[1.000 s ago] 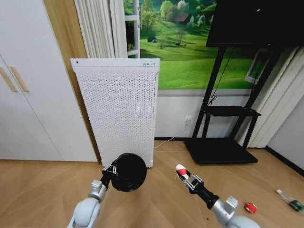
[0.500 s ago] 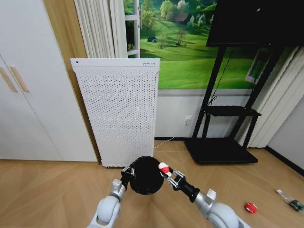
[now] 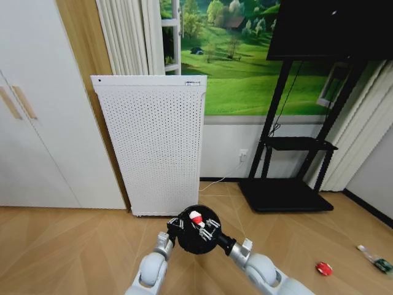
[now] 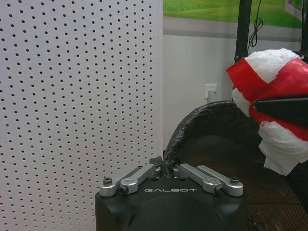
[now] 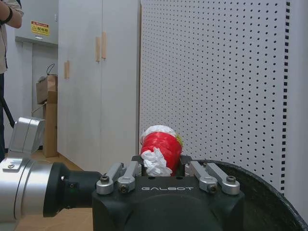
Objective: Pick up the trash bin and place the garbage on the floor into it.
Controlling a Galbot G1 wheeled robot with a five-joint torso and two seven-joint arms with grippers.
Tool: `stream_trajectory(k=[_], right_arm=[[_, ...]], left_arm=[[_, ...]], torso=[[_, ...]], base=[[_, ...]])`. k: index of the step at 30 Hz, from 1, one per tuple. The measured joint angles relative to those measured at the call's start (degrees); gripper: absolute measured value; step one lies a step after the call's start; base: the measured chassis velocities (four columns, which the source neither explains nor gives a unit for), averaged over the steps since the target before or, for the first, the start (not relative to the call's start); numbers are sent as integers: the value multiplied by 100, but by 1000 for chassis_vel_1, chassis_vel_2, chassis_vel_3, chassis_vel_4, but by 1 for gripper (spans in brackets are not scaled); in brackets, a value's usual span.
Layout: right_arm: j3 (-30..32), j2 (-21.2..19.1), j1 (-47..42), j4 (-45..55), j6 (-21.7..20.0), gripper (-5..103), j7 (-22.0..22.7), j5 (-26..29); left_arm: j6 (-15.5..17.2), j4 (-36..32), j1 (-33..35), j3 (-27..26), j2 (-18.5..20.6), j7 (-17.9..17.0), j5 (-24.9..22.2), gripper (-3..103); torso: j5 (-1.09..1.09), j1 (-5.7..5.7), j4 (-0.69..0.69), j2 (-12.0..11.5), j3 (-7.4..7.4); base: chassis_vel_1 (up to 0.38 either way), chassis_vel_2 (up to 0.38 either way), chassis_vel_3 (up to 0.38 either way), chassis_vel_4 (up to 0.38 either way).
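A: Start with the biggest thing nearby, the tall white perforated metal appliance [image 3: 153, 144]. How do things sit against it?

B: It stands at about twelve o'clock from the grippers. Just in front of its foot, held up off the wooden floor [image 3: 61, 246], is the small round black trash bin [image 3: 196, 229], mouth tilted toward the robot. The left gripper [image 3: 172, 228] is pinched narrow on the bin's rim at roughly nine o'clock; the left wrist view shows the rim edge caught between its jaws.

A: And the right gripper?

B: The right gripper [image 3: 201, 226] comes in from four o'clock, clamped on the crumpled red-and-white scrap [image 3: 196, 216], which hangs over the bin's opening near its centre.

A: So how should the drop be done?

B: I'd judge the scrap is well inside the rim line, so open the jaws there, not nearer the edge. The scrap looks light and crumpled and may cling to a pad. The left arm should hold the bin steady and its mouth up.

A: Smaller items left?

B: A flat red scrap [image 3: 323, 268] and a small clear bottle with a green label [image 3: 376, 260] lie on the floor at about three to four o'clock, well apart from the bin.
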Motion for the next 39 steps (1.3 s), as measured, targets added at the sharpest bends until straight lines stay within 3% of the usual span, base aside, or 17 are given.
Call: stream_trajectory(k=[5,6,9,10,12,13,16,17,20,21,23,24,33,39], right_arm=[[7,-5,10,0,-90,32,28,14],[15,-5,6,1,-112,37,36,16],[30,3,-4,-4,-143,37,45,16],[41,7,-13,-5,-154,54,50,15],[44,12,-17,-7,-157,54,59,12],[52,24,-33,-17,-158,65,96,-11],[81,29,-89,-18,-161,65,114,-38],[94,25,-117,-17,-164,82,117,-45],[104,7,-141,1,-167,82,117,-51],[109,1,-143,8,-168,92,117,-51],[114,-1,-144,12,-169,92,117,-51],[133,-4,-150,25,-170,99,117,-51],[359,-30,-268,173,-221,100,166,21],[824,-15,-569,269,-282,100,238,334]], left_arm=[[-9,-2,1,-23,1,5,7,4],[-9,-2,2,-23,-1,7,9,4],[-10,-3,2,-23,-23,11,15,4],[-10,-5,2,-20,-34,14,17,4],[-11,-6,2,-18,-39,16,21,4],[-16,-6,2,-13,-46,19,30,4],[-17,-9,4,-3,-49,23,42,4],[-18,-13,8,0,-50,23,47,4],[-21,-24,9,1,-48,26,55,4],[-21,-24,9,1,-48,26,58,4],[-22,-24,9,2,-49,28,59,4],[-23,-25,8,5,-54,28,63,4],[-24,-100,28,-22,-73,33,75,4],[-26,-274,151,-211,-11,33,49,4]], torso=[[0,0,0,1,0],[0,0,0,1,0],[0,0,0,0,0],[0,0,0,1,0],[0,0,0,2,0],[0,0,0,2,0],[0,0,0,2,0],[0,0,0,2,0],[0,0,0,2,0],[0,0,0,2,0],[0,0,1,2,0],[0,0,1,2,0],[0,0,1,2,0],[0,0,0,2,-1]], base=[[0,0,0,0],[0,0,0,0],[0,0,0,0],[0,0,0,0],[0,0,0,0],[0,0,0,0],[0,0,0,0],[0,0,0,0],[0,0,0,0],[0,0,0,0],[0,0,0,0],[0,0,0,0],[0,0,0,0],[0,0,0,0]])
